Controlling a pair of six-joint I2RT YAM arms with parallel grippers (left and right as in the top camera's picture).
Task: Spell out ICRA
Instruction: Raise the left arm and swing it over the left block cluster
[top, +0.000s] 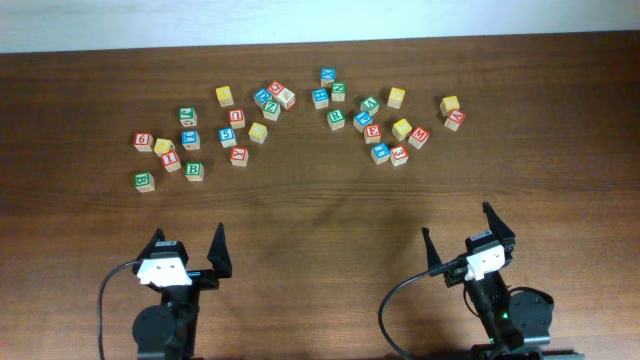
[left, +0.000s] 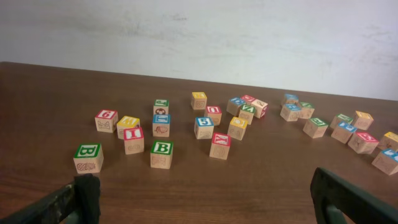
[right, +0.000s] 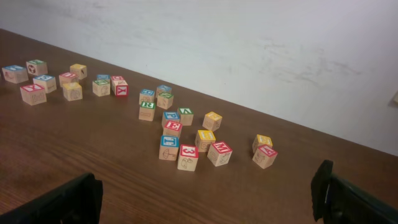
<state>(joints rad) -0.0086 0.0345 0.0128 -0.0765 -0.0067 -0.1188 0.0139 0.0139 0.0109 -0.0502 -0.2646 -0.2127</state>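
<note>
Small wooden alphabet cubes lie scattered in two loose groups across the far half of the table. A red-lettered I cube (top: 171, 160) (left: 133, 140) sits in the left group. In the right group are a green R cube (top: 336, 117) (right: 147, 111) and, at the far right, a red A cube (top: 455, 118) (right: 265, 155). Several yellow-faced cubes show, three of them (top: 402, 129) among the right group; their letters are unreadable. My left gripper (top: 188, 238) (left: 202, 186) and right gripper (top: 457, 225) (right: 205, 183) hover near the front edge, both open and holding nothing, well short of the cubes.
Other cubes include two green B cubes (left: 88, 157) (left: 161, 154), a red 6 (left: 106, 120), a blue 5 (left: 203, 126), a red 3 (right: 188, 157) and a red M (right: 219, 152). Bare wood lies between the grippers and the cubes. A pale wall (right: 249, 50) runs behind the table.
</note>
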